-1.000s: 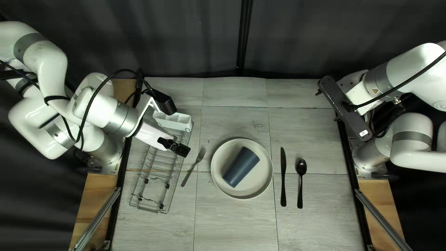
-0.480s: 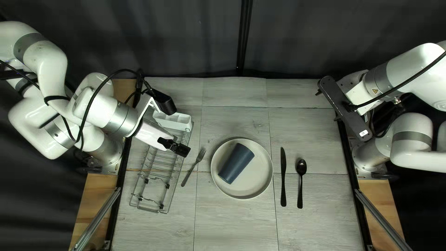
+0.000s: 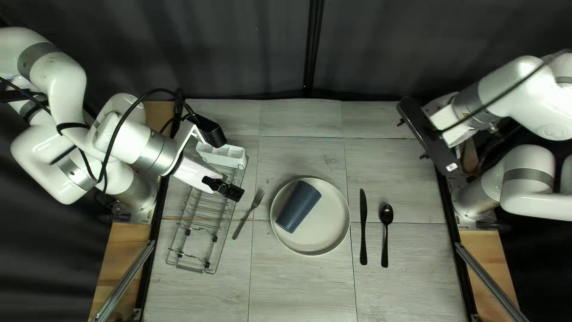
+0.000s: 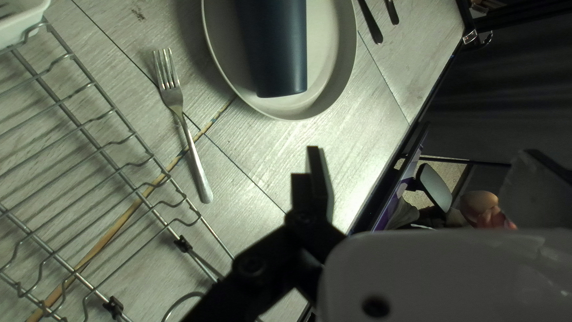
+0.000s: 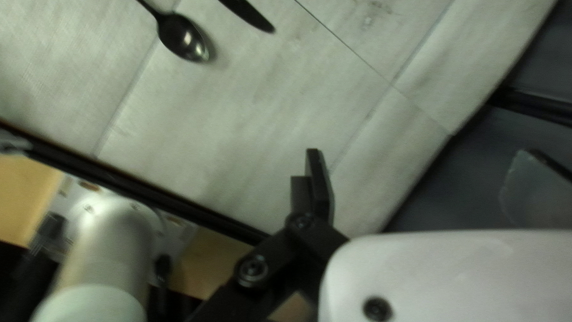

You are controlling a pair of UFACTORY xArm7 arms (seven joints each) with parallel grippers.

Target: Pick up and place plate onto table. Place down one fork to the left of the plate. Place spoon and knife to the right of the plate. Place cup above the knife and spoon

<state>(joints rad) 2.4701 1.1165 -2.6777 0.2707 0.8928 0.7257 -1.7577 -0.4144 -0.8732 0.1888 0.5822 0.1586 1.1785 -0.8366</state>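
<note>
1. Two pincers are released and empty: the left pincer (image 3: 230, 190) is over the dish rack (image 3: 201, 232), the right pincer (image 3: 426, 134) at the edge of the surface (image 3: 299, 290).
2. The cup (image 3: 298, 206) lies on its side on the plate (image 3: 330, 232), ahead of the left pincer.
3. The fork (image 3: 248, 213) lies between the left pincer and the plate.
4. The knife (image 3: 363, 228) and spoon (image 3: 385, 232) lie side by side ahead of the right pincer.
</note>
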